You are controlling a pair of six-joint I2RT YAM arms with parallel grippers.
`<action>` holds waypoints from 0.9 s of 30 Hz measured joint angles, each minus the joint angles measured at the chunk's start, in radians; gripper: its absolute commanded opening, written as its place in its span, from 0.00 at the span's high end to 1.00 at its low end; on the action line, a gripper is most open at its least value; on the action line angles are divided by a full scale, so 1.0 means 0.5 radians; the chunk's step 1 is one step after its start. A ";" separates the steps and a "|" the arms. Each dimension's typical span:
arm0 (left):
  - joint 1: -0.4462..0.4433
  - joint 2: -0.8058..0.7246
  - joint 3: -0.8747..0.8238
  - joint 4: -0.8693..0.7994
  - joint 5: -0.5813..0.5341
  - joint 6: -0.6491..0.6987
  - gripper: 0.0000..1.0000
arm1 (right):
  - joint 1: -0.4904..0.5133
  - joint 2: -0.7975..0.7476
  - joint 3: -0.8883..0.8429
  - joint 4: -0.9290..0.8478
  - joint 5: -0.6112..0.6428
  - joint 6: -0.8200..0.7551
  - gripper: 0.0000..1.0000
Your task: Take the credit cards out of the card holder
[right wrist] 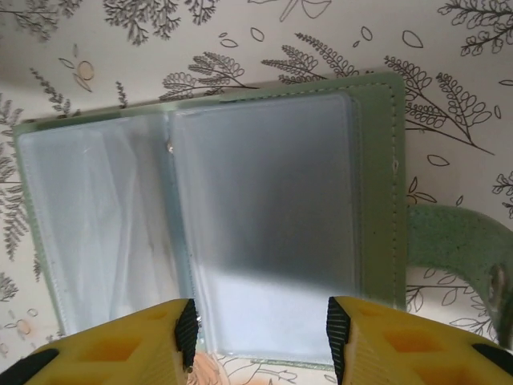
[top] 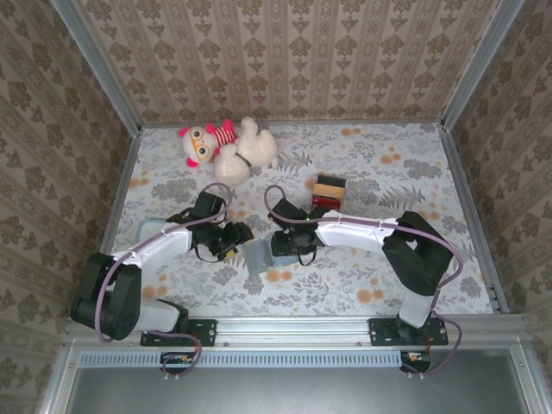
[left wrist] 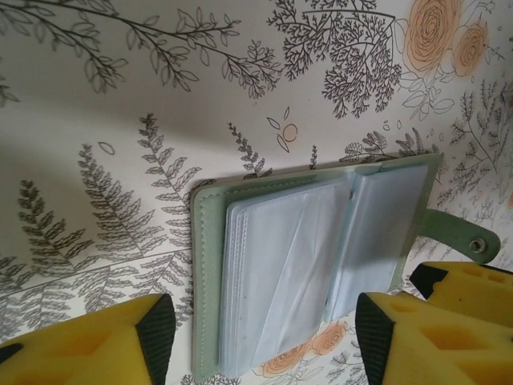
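Card holder (top: 257, 259) lies opened flat on the floral counter (top: 388, 276), in the gap between the two arms. Its clear plastic sleeves face up and its snap tab (left wrist: 461, 237) is flung out to one side. Spread like that, the pockets are exposed from above, and each arm can reach it from its own side. The sleeves look pale and cloudy, and I cannot tell whether any of the credit cards sit inside them.

Left claw (left wrist: 258, 341) hangs low over one edge of the holder with its yellow fingers (left wrist: 120, 345) wide apart, gripping nothing. One finger overlaps the cover in its wrist view, but contact cannot be judged. Right claw (right wrist: 260, 337) stands about half spread at the opposite edge. A sleeve's border lies flat between its pads (right wrist: 120, 353), and nothing is pinched. It seems placed to steady the holder while the left one works a pocket. A plush toy (top: 228, 147) and a small red box (top: 328, 191) sit well apart toward the back.
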 measured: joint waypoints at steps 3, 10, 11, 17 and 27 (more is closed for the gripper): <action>-0.011 0.039 0.000 0.038 -0.001 -0.023 0.41 | 0.000 0.027 0.002 -0.025 0.044 0.006 0.47; -0.101 0.150 0.000 0.121 0.003 -0.066 0.45 | 0.010 0.122 0.039 -0.092 0.108 0.007 0.47; -0.102 0.160 0.000 0.128 0.005 -0.068 0.45 | 0.011 0.127 0.045 -0.096 0.113 0.007 0.48; -0.124 0.232 0.000 0.180 0.006 -0.088 0.51 | 0.013 0.142 0.062 -0.111 0.113 0.007 0.59; -0.127 0.285 -0.001 0.182 -0.006 -0.095 0.63 | 0.013 0.146 0.062 -0.103 0.089 -0.005 0.78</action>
